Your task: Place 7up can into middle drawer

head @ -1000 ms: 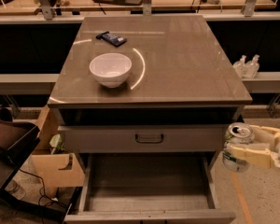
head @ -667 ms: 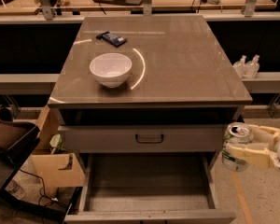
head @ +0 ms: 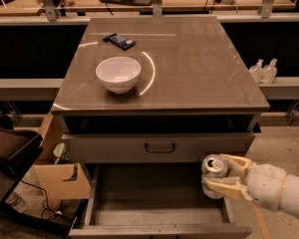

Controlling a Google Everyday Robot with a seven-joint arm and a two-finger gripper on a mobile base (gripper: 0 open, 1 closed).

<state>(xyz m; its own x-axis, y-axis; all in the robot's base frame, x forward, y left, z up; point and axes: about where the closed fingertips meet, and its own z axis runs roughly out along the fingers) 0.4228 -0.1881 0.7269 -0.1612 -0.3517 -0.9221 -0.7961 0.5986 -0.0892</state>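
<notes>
The 7up can (head: 213, 172), silver-white with a shiny metal top, is upright in my gripper (head: 220, 176), which comes in from the lower right and is shut on it. I hold the can above the right side of the open middle drawer (head: 154, 195), a wide shallow grey tray pulled out below the cabinet top. The drawer floor shows nothing in it. The can sits just inside the drawer's right wall.
A white bowl (head: 118, 73) and a dark flat snack bar (head: 119, 41) lie on the cabinet top (head: 189, 63). A shut drawer front with a dark handle (head: 159, 147) is above the open drawer. A cardboard box (head: 60, 176) stands at the left, two bottles (head: 262, 71) at the right.
My gripper has carried the can left, from outside the cabinet's right side to above the right part of the open drawer.
</notes>
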